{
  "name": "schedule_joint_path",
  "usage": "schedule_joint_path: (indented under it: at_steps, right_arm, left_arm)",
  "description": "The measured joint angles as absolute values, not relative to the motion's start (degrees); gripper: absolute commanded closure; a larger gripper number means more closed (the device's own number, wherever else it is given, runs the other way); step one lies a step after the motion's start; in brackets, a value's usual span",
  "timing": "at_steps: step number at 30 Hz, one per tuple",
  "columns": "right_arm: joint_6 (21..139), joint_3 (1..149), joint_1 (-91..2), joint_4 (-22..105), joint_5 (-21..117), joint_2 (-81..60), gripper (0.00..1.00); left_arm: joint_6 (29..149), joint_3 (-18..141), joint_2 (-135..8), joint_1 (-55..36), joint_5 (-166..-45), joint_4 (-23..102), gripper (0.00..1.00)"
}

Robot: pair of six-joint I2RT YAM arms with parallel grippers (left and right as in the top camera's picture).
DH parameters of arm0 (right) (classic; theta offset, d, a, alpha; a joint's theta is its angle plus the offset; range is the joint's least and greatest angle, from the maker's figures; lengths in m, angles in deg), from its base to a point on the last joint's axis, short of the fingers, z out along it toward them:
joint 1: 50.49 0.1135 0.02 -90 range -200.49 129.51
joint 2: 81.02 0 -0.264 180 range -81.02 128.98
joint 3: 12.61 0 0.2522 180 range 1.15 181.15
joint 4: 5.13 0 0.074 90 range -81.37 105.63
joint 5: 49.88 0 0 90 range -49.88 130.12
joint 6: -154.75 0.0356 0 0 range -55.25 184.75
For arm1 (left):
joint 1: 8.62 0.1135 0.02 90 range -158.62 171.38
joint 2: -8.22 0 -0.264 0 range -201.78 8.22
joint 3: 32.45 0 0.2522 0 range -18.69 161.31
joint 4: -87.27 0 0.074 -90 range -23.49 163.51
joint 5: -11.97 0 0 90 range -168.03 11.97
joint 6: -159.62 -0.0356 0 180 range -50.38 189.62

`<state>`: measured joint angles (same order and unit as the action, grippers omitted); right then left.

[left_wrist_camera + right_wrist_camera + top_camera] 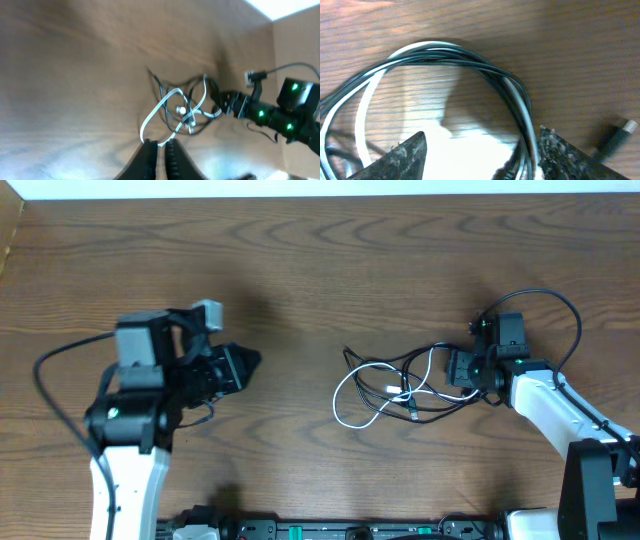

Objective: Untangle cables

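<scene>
The left arm [125, 480] has a white tubular lower link, a black upper body topped by a grey block, and a thin black cable loop [38, 375] at its side. The right arm [545, 405] is white, then black, with small green lights [260, 114]. The right gripper [481, 132] has dark finger pads [560, 155] that look speckled, possibly from wear.

Looks across a brown wooden tabletop [75, 75], blurred throughout. At centre, a knot: thin black cable [160, 89] looped through a white cable [154, 114], with small pale plug ends [181, 109] inside the loops. At 6 o'clock, the left gripper [159, 146], dark fingers [146, 159] nearly together with a thin slit between. At 3 o'clock of the knot, the right gripper [231, 105], perhaps touching the black loop. Green lights [261, 114] glowing on the arm behind.
</scene>
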<state>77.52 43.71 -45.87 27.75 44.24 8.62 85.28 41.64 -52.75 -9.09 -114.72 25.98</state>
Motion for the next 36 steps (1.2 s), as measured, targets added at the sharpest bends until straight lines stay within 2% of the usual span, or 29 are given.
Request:
schedule_joint_path:
  at_steps: [3,5,8,17,26,36]
  right_arm:
    - [76.1,43.7,-45.9,27.0,46.9,8.6,0.3]
    - [75.1,43.7,-45.9,25.8,49.5,8.6,0.3]
    - [74.0,43.7,-45.9,24.7,53.3,8.6,0.28]
    - [70.5,43.7,-45.9,24.7,57.4,8.6,0.25]
    - [70.0,43.7,-45.9,25.1,57.8,8.6,0.24]
    - [69.9,43.7,-45.9,25.3,57.7,8.6,0.24]
  left_arm:
    - [85.0,41.6,-56.3,-13.1,-114.7,26.2,0.63]
    - [84.7,41.6,-59.1,-16.4,-114.7,27.3,0.49]
    - [84.7,41.6,-64.2,-21.2,-114.7,29.7,0.39]
    - [89.2,41.6,-78.5,-30.7,-112.1,41.6,0.38]
    - [90.1,41.6,-89.2,-38.9,-106.8,48.0,0.22]
    - [89.1,41.6,-95.2,-43.5,-97.1,50.5,0.22]
